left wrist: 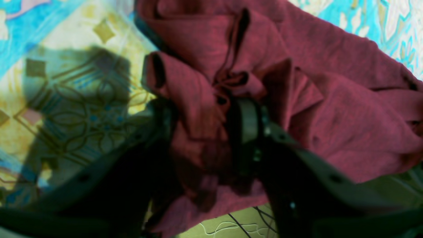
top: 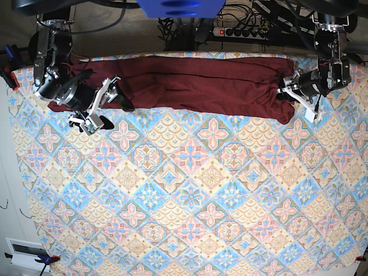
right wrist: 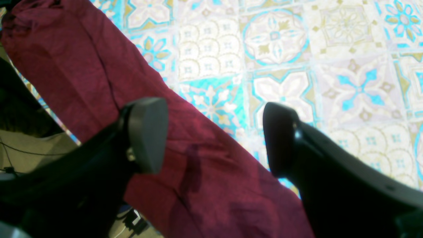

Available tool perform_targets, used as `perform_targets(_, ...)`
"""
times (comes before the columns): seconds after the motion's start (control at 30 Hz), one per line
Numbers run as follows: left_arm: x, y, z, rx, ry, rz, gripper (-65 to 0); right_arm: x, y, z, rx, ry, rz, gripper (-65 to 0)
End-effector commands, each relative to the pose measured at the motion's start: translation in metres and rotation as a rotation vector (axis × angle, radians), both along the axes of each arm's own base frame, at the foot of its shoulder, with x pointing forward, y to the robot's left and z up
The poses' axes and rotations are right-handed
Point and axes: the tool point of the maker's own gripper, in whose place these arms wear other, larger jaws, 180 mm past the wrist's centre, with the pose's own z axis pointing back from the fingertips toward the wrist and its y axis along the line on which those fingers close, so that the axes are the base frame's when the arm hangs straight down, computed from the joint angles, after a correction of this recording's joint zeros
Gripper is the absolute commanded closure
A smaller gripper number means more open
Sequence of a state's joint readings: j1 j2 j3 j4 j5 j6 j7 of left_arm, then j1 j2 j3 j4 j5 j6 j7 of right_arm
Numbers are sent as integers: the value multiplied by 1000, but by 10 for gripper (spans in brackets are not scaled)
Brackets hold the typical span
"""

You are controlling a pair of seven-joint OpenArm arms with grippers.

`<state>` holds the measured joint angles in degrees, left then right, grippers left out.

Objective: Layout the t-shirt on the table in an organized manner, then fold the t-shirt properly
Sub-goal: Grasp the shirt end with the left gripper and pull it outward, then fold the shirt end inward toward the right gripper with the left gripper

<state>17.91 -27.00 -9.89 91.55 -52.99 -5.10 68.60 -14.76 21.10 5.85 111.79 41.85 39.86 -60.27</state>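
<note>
Dark, blurred fingers of the left gripper [left wrist: 211,112] fill the bottom of the left wrist view, with a bunched wad of the t-shirt [left wrist: 297,99] caught between them; the soft maroon knit puckers into tight folds at the pinch. Behind it the cloth spreads in loose creases over the table [left wrist: 66,66], whose printed covering shows cream, yellow and blue motifs under the gripper's shadow.

On the other side, the right gripper [right wrist: 214,135] stands with its two rounded matte pads spread wide. One pad is above a flat maroon strip; the other is above the tiled pattern just beside the strip's edge. Nothing is between them.

From the base view, the t-shirt [top: 190,86] lies as a long, rumpled band along the far edge of the table [top: 190,218], stretching from the right gripper [top: 106,106] to the left gripper [top: 296,92]. The nearer diamond-tiled cloth lies bare.
</note>
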Motion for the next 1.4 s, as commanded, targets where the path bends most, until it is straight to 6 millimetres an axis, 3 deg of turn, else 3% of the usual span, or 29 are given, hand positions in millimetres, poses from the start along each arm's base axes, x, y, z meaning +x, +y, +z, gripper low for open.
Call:
perform_targets(0.0,-12,-23,1,-97,44,-40,-191,5,1,13,15,-46,9,-435)
perform_targets(0.1,-10,-19,3,-92,37,-29,-152,5,1,14,15,-47,9,-435)
perform_targets(0.2,2,6,12,-64,-15,54,0,5,1,13,15,-46,9,-435)
perform_targets(0.47,17,65,36,-6,-108,222,0,5,1,13,15,-46,9,-435)
perform_targets(0.57,18,98,47,42,-144,303,0,5,1,13,15,-46,9,-435)
perform_targets(0.9,32,166,81,251,-211,369,0,5,1,13,15,-46,9,-435)
perform_targets(1.0,36,163,90,253,-235,356,0,6,0,14,14,-48,5,-435)
perform_targets(1.07,36,150,97,261,-244,305,0,6,-1,14,13,-49,3,-435)
perform_targets(1.37,16,50,87,179,-246,102,0,8,-9,17,-20,-58,12,-435)
